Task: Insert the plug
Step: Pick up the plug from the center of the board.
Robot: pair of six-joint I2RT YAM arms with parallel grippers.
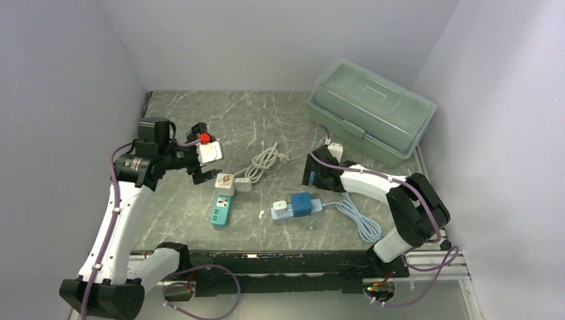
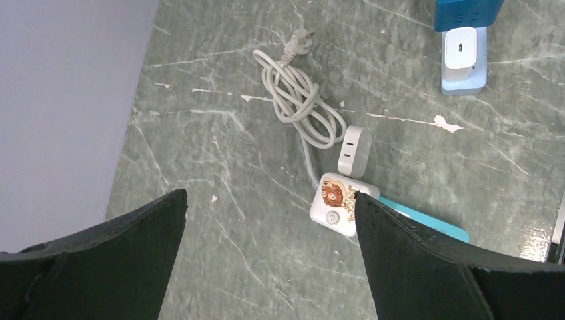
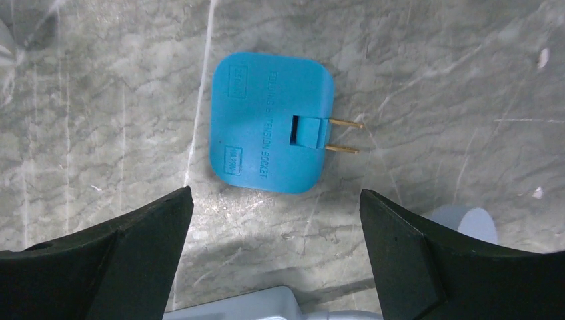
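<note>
Blue adapter [image 3: 270, 123] lay flat, prongs [image 3: 343, 137] unfolded, centred under the wide-open right gripper [image 3: 273, 200], likely so its fingers could straddle it; left gripper [image 2: 270, 200], equally wide, hung empty at left.

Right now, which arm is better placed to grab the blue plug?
Right. The right gripper, open, hangs over the blue plug, which lies flat on the table, prongs out. The left gripper, also open, looks down on a white socket elsewhere.

Grey marble table [image 1: 266, 120]: blue plug [image 3: 266, 127], cord coil [image 1: 265, 162], lidded box [image 1: 370, 110].
</note>
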